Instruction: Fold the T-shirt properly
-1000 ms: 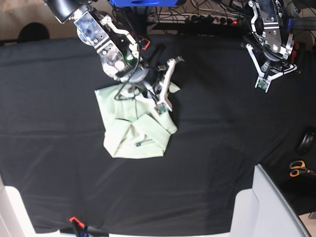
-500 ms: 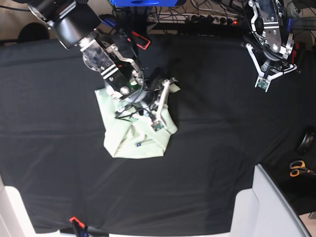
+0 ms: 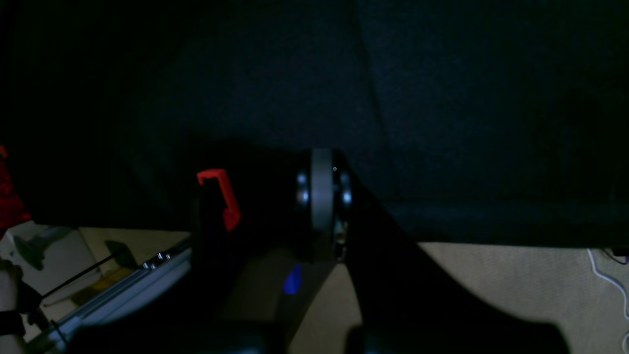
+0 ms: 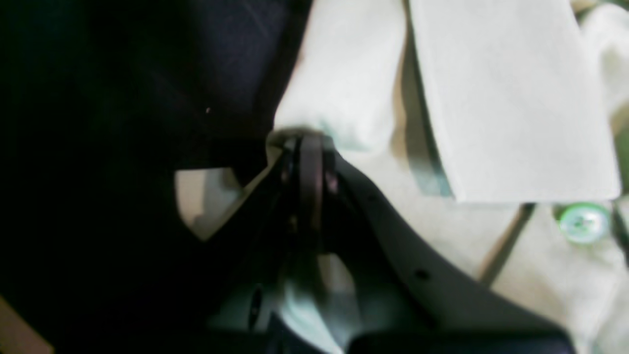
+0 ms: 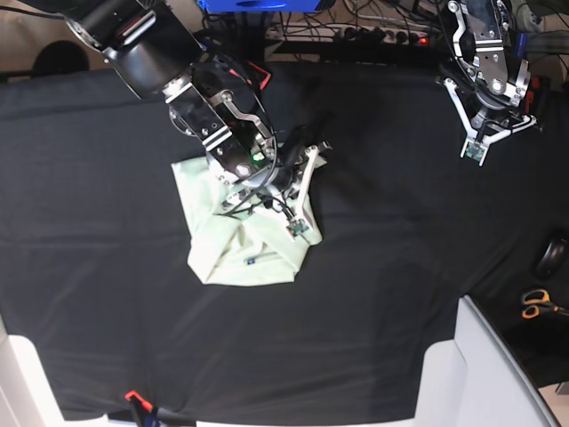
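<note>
Two pincers matter here, and we take the views in turn.

Left wrist view: we see the left gripper (image 3: 322, 196) with its jaws pressed together on nothing, parked over the black tablecloth (image 3: 442, 98) near the table's edge, with bare floor (image 3: 491, 280) below it. No shirt shows anywhere around this pincer. We judge the risk here to be small: the arm is well apart from the work and cannot steady the cloth if it slides.

Right wrist view: we see the right gripper (image 4: 307, 147) pressing shut on a fold of the pale mint-green T-shirt (image 4: 491, 98), the cloth bunching just ahead of its tips. To the pincer's right lie the flat collar flap and, further right and lower, a small green button (image 4: 582, 222). We think the shut tips only press on the cloth; if they drag sideways, the fold may slip from under them or pull the stacked layers askew.

Base view: we see the right gripper (image 5: 300, 229) low over the T-shirt (image 5: 213, 249), which lies as a compact folded bundle under and beside it, a tiny blue tag (image 5: 251, 261) showing near the bundle's front edge. The left gripper (image 5: 474, 151) hangs far off, shut. Since neither pincer holds the cloth, we expect that a push could shift the whole bundle across the tablecloth (image 5: 400, 294) instead of creasing it. We also worry that the loose wrist cable could snag the fabric.
</note>
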### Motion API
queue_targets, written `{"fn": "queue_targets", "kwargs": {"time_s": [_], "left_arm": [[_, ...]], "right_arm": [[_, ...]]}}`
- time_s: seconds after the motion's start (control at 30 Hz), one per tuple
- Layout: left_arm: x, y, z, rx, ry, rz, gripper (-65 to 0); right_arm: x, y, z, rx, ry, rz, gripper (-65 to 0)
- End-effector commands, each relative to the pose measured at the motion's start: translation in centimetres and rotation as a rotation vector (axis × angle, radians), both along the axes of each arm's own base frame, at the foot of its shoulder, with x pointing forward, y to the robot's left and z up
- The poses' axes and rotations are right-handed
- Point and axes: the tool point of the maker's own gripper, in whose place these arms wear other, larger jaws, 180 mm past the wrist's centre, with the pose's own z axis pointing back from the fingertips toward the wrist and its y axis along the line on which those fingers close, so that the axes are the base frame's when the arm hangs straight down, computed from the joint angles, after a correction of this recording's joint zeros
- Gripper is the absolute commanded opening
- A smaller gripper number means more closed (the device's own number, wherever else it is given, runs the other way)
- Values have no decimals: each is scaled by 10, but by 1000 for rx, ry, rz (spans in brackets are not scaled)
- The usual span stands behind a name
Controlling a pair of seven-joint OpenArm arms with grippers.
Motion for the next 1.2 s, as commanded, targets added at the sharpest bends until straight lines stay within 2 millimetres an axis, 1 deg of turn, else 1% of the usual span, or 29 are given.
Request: {"fn": "queue_targets", "kwargs": {"time_s": [0.0,0.03,0.1,0.13,0.2,0.3,0.37,0.47,0.53,0.63,0.7,0.77,0.8,0.9,0.93,1.0,1.17], "left_arm": [[5,7,8,25,-22,-2,-650],[6,6,8,24,-22,-5,-650],[6,5,7,23,-21,-7,-650],[6,5,7,23,-21,-7,-650],[6,4,7,22,-21,-7,-650],[5,6,8,23,-22,-3,-650],[5,7,8,25,-23,0,-650],[5,7,8,25,-23,0,-650],[5,7,8,25,-23,0,-650],[5,6,8,23,-22,-3,-650],[5,5,7,23,-22,-4,-650],[6,5,7,22,-22,-5,-650],[6,5,8,22,-23,-5,-650],[6,4,7,20,-23,-6,-650],[6,4,7,20,-23,-6,-650],[6,4,7,20,-23,-6,-650],[8,1,8,16,-32,-8,-650]], "right_arm": [[20,14,28,53,-75,8,-650],[24,16,35,59,-86,10,-650],[31,16,43,56,-99,10,-650],[34,15,43,51,-101,8,-650],[37,11,37,35,-94,6,-650],[35,7,25,11,-68,4,-650],[38,5,22,12,-77,0,-650],[36,0,6,-9,-59,-6,-650],[38,-4,0,-21,-54,-10,-650],[39,-4,2,-23,-56,-8,-650],[43,-3,12,-15,-71,-5,-650],[48,3,33,7,-99,4,-650],[49,0,42,7,-114,6,-650],[51,-2,72,39,-169,7,-650],[51,-5,78,38,-178,7,-650],[56,-21,87,27,-196,-14,-650],[59,-77,85,13,-208,-155,-650]]}}
